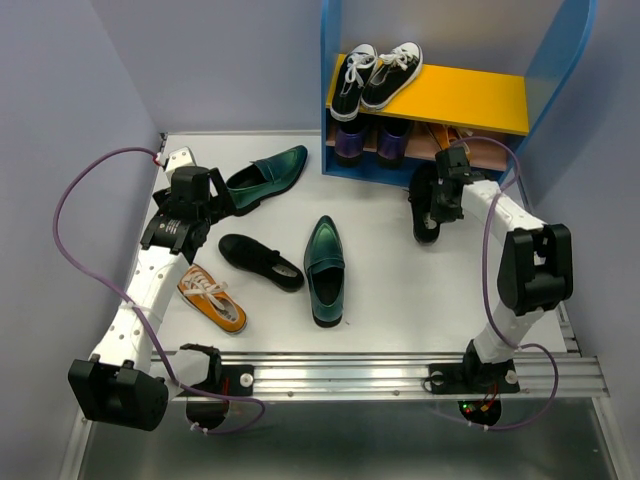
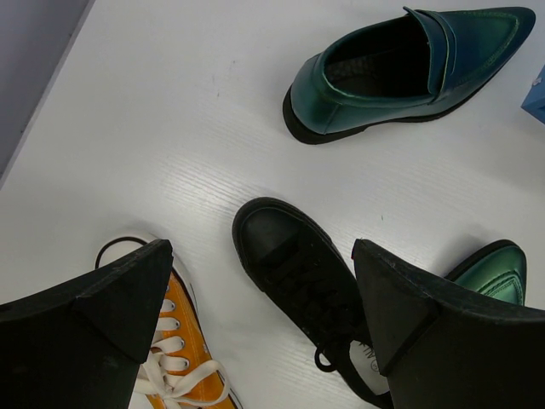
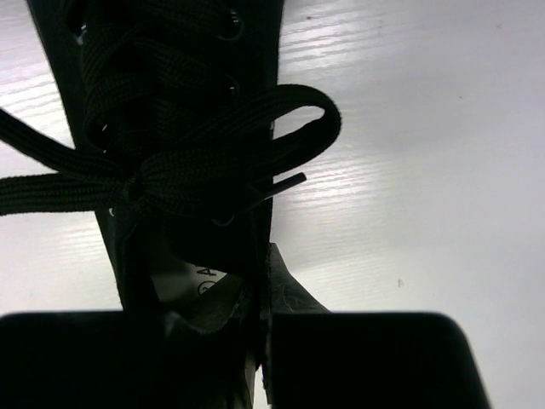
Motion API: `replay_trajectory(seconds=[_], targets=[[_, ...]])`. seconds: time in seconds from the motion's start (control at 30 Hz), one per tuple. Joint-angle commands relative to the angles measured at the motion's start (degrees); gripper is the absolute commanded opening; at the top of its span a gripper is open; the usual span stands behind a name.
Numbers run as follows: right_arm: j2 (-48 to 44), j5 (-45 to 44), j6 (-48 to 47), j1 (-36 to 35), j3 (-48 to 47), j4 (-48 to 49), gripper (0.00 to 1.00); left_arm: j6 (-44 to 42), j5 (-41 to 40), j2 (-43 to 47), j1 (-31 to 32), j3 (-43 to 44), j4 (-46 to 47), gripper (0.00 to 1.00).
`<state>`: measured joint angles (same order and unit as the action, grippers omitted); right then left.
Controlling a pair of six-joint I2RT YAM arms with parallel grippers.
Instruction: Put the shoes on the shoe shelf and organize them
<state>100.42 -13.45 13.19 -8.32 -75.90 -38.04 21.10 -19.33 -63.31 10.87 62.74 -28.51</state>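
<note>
White tabletop (image 1: 400,300), far edge: right hand (image 1: 433,205) pinches a black shoe (image 1: 424,228) by its collar only — it may twist loose; left hand (image 2: 262,290) hangs open.

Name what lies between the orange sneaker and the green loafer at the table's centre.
One plain black shoe lies between them, clearest in the top external view.

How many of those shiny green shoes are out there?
2. One green shoe lies at the back left of the table; the other lies near its middle. None shows on the shelf, though its lower board is partly hidden.
</note>
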Motion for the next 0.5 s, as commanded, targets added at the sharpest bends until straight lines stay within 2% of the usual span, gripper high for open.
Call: replay_trajectory(seconds=[0.0, 0.47], targets=[[-4.1, 4.1, -0.3, -0.7, 0.4, 6.6, 0.01, -0.6, -1.2, 1.1, 0.1, 1.4, 1.3, 0.99], [1.1, 4.6, 2.0, -4.5, -5.9, 6.8, 0.01, -0.1, -1.7, 1.6, 0.1, 1.9, 0.4, 0.99]])
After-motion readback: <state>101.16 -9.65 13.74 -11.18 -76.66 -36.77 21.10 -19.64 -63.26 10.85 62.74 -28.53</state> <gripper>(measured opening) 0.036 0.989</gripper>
